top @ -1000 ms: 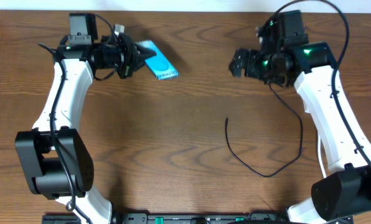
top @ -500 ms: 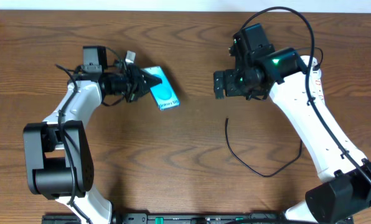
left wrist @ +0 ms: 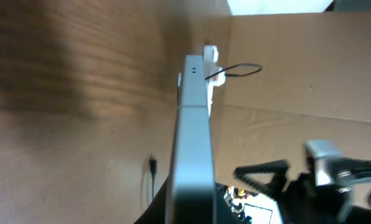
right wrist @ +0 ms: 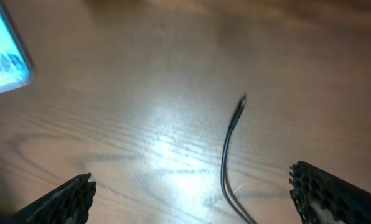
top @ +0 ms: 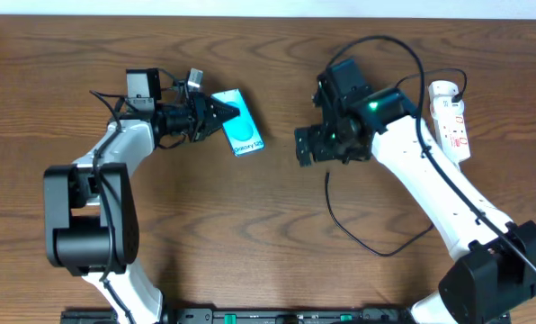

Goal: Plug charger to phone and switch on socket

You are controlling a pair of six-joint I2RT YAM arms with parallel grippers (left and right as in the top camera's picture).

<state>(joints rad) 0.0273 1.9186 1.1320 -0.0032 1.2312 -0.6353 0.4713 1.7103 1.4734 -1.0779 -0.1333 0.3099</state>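
Observation:
The phone [top: 242,134], teal screen up, is held at its left end by my left gripper [top: 216,115], which is shut on it. In the left wrist view the phone [left wrist: 192,137] shows edge-on between the jaws. The charger [top: 367,245] is a thin black cable lying on the table, its plug tip [top: 328,175] pointing up. My right gripper [top: 306,146] is open just above and left of that tip. In the right wrist view the tip [right wrist: 241,102] lies ahead of the open right gripper [right wrist: 201,196]. The socket [top: 451,109] lies at the far right.
The brown wooden table [top: 205,234] carries everything. The socket also shows far off in the left wrist view [left wrist: 209,55], with cardboard behind it. A corner of the phone [right wrist: 4,59] shows at the top left of the right wrist view.
My left gripper has carried the phone down and toward the table's middle, and slightly right. My right arm has swung left and down to the cable tip, uncovering the socket.

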